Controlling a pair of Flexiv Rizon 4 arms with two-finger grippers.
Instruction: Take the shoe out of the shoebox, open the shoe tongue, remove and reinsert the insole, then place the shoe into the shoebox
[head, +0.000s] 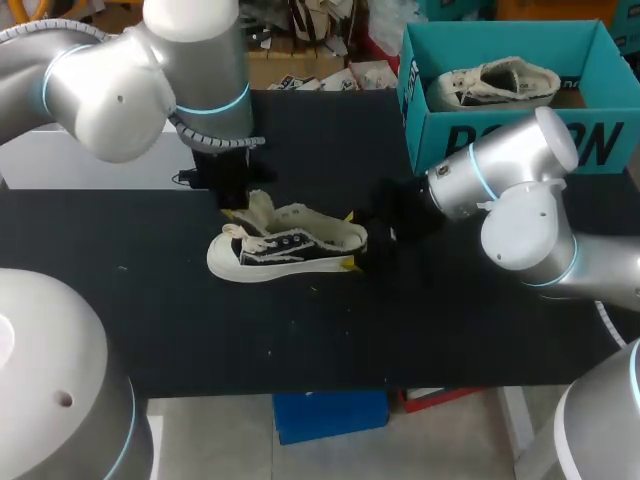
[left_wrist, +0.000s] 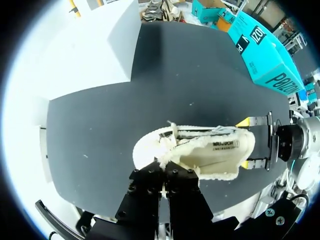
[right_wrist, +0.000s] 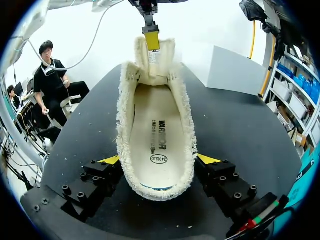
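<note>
When seen from above, the shoe (head: 290, 250) sits in the middle of the black table (head: 150, 330), well apart from the front edge and from the blue box (head: 520, 140) at the back right. Only this view shows a second shoe (head: 495, 82) inside that box. The left wrist view shows the left gripper (left_wrist: 164, 182) pinched tight on the tongue (left_wrist: 167, 159). Both wrist views show the insole (right_wrist: 155, 140) lying inside the shoe, and the right gripper (right_wrist: 159, 160) squeezing the heel (right_wrist: 157, 194) from both sides.
</note>
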